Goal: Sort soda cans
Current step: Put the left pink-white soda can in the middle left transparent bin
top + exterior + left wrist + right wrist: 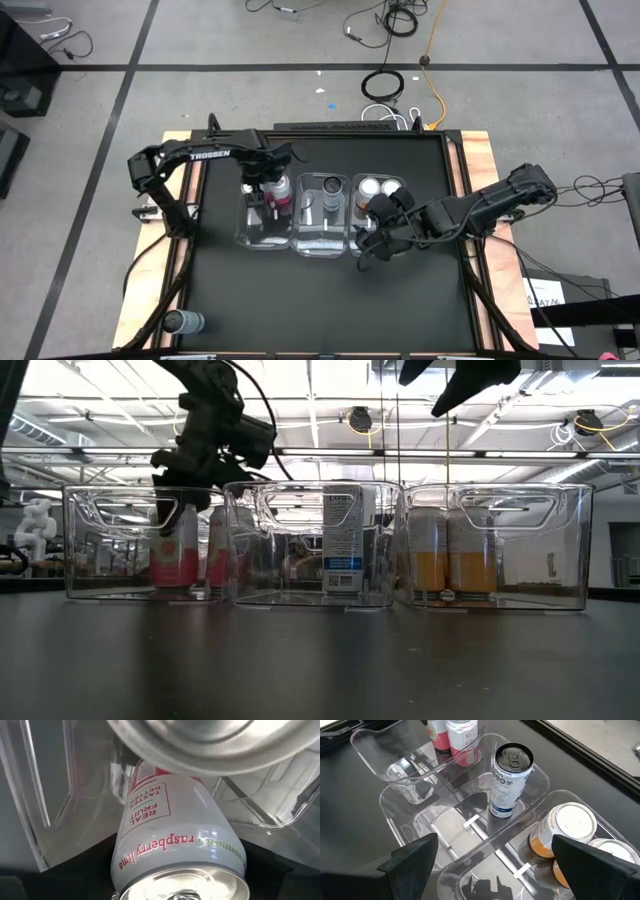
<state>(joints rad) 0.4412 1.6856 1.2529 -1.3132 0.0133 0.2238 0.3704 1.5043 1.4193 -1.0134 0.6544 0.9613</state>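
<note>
Status from my end: three clear bins in a row mid-table, five of six cans binned by colour.

Left bin (262,228): two pink cans (175,557), standing side by side. My left gripper (268,190) hangs right over them; the left wrist view looks straight onto a pink can (175,845) with a second can's rim close above the lens. Jaws look spread wide and I don't see them clamped on either can, so I read it as a release, nothing held.

Middle bin (420,827): one grey can (509,779) upright, alone. Its partner is missing.

Right bin (505,545): two orange cans (565,832), touching, both upright.

Right gripper (495,865) hovers above the near end of the middle and right bins, jaws fully apart, empty.

Left to do: the last can (184,322) sits well apart at the table's near-left corner, seemingly on its side. It looks dark grey from above, so my guess is it belongs in the middle bin. The left arm is the closer one for that pick. After that, sorting should be done.
</note>
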